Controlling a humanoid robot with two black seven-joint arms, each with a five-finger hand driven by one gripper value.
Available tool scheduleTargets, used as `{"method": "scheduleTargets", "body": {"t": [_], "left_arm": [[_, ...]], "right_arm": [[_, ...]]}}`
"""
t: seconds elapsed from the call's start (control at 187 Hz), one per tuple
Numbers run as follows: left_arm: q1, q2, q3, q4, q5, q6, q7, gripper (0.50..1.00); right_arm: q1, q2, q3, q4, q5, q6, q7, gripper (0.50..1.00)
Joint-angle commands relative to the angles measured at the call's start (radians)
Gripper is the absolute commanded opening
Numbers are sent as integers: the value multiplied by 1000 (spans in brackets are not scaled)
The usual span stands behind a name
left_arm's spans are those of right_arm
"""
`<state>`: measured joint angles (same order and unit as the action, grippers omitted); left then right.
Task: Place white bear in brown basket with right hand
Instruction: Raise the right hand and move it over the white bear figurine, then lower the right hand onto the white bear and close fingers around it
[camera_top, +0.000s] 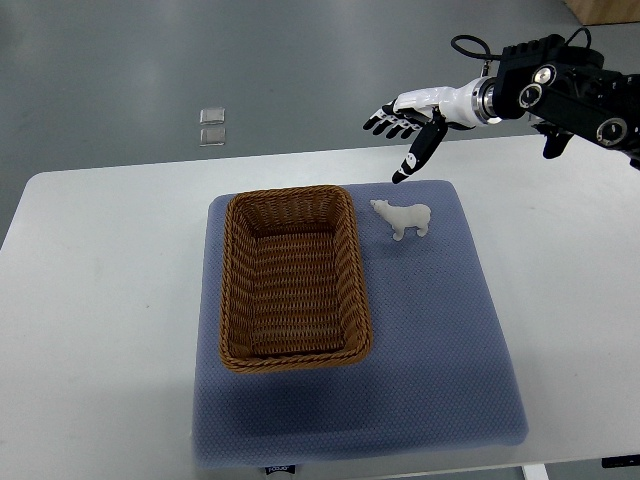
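- Nearest you, the front edge of the blue-grey mat (420, 400) lies flat on the white table (100, 300), and a small dark label shows at its near edge.
- Next up, the brown basket (294, 361) sits on the left half of that mat, long side running away from you, open side up, nothing inside it.
- Just right of the basket's far corner you have the white bear (403, 218), on the mat, head pointing left toward the basket rim, close to it but not touching.
- The bear is free, nothing is gripping it.
- Above and beyond the bear, your right hand (405, 122) comes in from the upper right on a black arm (570, 90), white at the palm, dark at the fingertips.
- Its fingers (385, 122) are spread wide and hold nothing; one dark digit (418, 155) hangs down toward the mat's far edge, clear of the bear.
- Whether the hand is over the table or past its far edge, you cannot tell from here.
- Farthest off, two small clear squares (211, 127) lie on the grey floor (250, 60) beyond the table.
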<state>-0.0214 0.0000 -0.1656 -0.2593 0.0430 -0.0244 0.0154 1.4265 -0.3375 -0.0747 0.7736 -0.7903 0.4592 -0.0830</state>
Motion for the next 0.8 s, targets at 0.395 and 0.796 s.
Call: {"method": "scheduleTargets", "body": {"t": [0.395,0.796], "left_arm": [[0,0,-2,3,0,0,0,1000],[0,0,-2,3,0,0,0,1000]], "right_arm": [[-35,71,-91,47,-30,-128,-58,915],[-124,106,-114,16,-60,-195,-57,840]]}}
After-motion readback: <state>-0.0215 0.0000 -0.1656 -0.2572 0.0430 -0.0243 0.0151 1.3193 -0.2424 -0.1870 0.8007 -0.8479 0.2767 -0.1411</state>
